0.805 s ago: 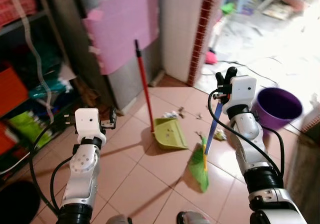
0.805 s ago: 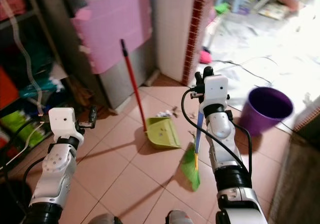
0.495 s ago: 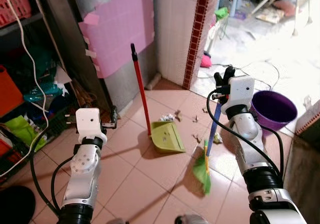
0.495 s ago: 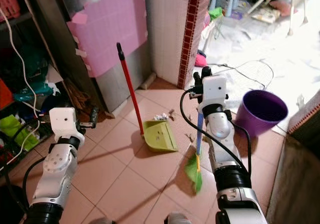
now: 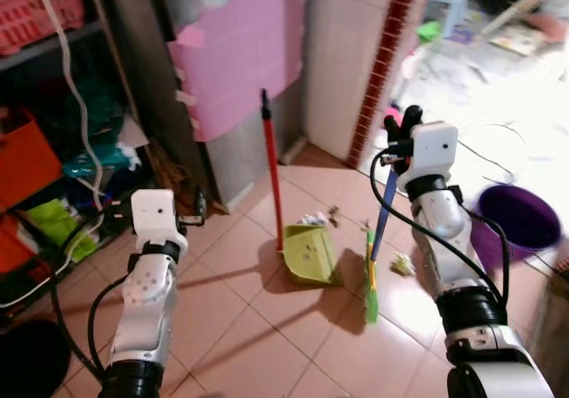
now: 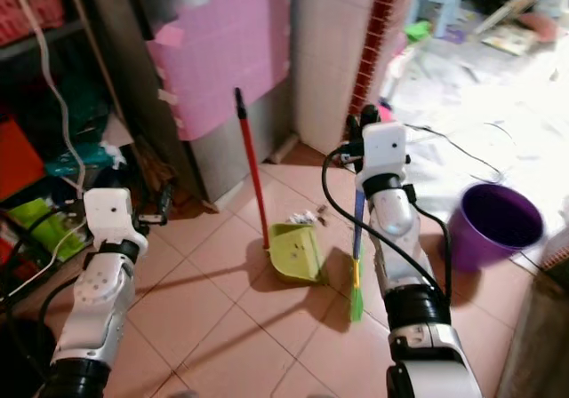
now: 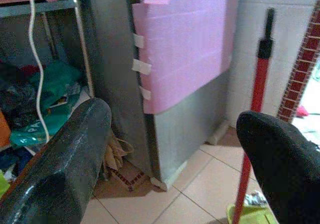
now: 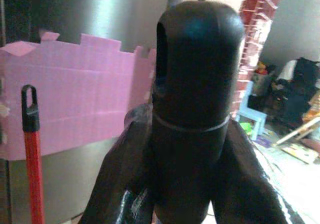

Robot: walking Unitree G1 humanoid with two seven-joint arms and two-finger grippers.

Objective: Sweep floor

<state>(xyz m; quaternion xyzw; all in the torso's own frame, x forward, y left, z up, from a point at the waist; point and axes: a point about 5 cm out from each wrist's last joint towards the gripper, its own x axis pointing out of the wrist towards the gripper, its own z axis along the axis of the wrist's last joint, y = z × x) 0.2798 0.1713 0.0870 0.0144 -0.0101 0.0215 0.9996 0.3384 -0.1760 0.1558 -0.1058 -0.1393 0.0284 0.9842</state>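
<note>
My right gripper (image 5: 398, 135) is shut on the black top end of the broom (image 8: 192, 99), held upright at chest height. The broom's blue shaft (image 5: 383, 220) runs down to its green bristles (image 5: 369, 278), which rest on the tiled floor just right of the green dustpan (image 5: 308, 255). The dustpan stands with its red handle (image 5: 271, 167) upright. Scraps of litter (image 5: 316, 218) lie behind the dustpan, and another piece of litter (image 5: 401, 262) lies right of the bristles. My left gripper (image 7: 170, 149) is open and empty, raised at the left and pointing toward the pink foam panel (image 7: 185, 49).
A purple bucket (image 5: 520, 225) stands on the floor at the right. A steel cabinet (image 6: 227, 140) with the pink foam panel and a tiled wall with a red brick edge (image 5: 382, 60) rise behind the dustpan. Cluttered shelves (image 5: 44, 149) fill the left side. A black bin (image 5: 27, 362) sits at lower left.
The broom's top end has risen a little, and its bristles are still just right of the dustpan. The camera has shifted, so the whole scene sits further right. My left arm keeps its pose.
</note>
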